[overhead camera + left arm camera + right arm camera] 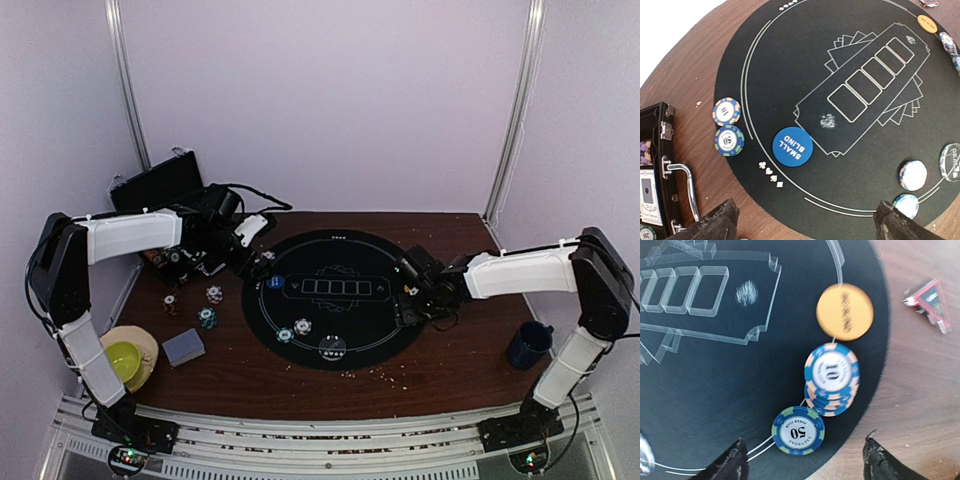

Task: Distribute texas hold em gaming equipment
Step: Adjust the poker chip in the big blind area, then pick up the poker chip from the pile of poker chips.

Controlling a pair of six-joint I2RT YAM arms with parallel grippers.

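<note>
Your right claw [805, 442] hung spread and empty over the right edge of the mat [710, 400]. The green 50 chip [798, 431] lay flat just ahead of its fingertips, in line with the gap but closer to the finger on the mat side. Beyond it, in a row running away from the claw, sat the blue stack [832, 375] (its chips stepped, not squared) and then the orange disc [845, 311]. Your left claw [807, 207], also spread wide and empty, hovered across the mat near the blue disc [792, 146], so the right arm was clearly the nearer one for those chips.
</note>
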